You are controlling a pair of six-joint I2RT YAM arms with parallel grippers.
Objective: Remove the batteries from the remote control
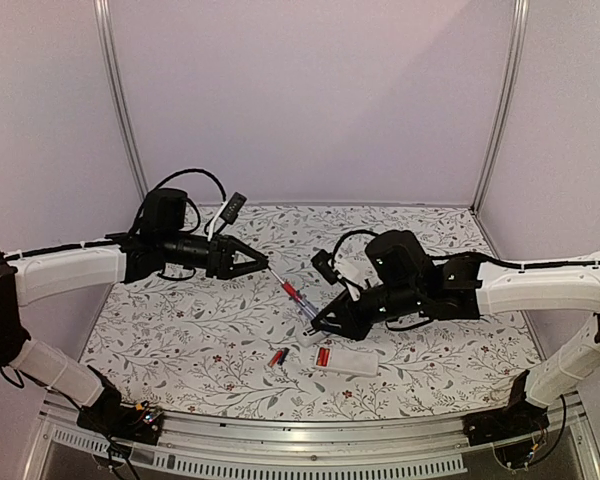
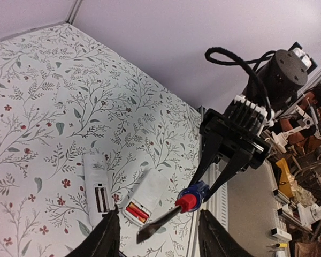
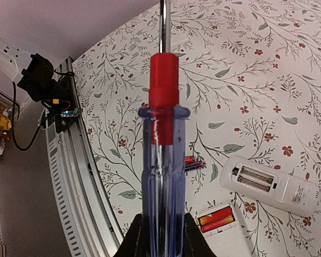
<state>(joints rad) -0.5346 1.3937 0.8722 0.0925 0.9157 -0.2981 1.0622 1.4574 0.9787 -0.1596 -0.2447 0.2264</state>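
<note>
The right fingers [image 3: 193,246] are clenched on the blue and red handle of the screwdriver [image 3: 161,160]. They hold it up off the table [image 1: 180,330], with the thin metal end pointing across at the other arm. The handle is the fat part, so it is the easy place to grab.

The left fingers [image 2: 106,241] are spread wide and hold nothing. The flat tip of the screwdriver sits in the gap between them and does not seem to touch either one. My guess is that the tool is being passed from one arm to the other, or lined up so that both arms can steady it.

The remote control [image 3: 278,187] lies flat on the table below the tool, with its hollow side facing up. That way the slots are easy to reach from above. Both slots look empty in the wrist views. Two loose batteries [image 1: 277,357] lie side by side on the table close by, out of the way.

Just beside the remote is a second white case [image 3: 232,238]. It has two red batteries [image 3: 216,219] lying snug in it. So I think the job is only part done, and the thin tip may be meant to poke those two out.
</note>
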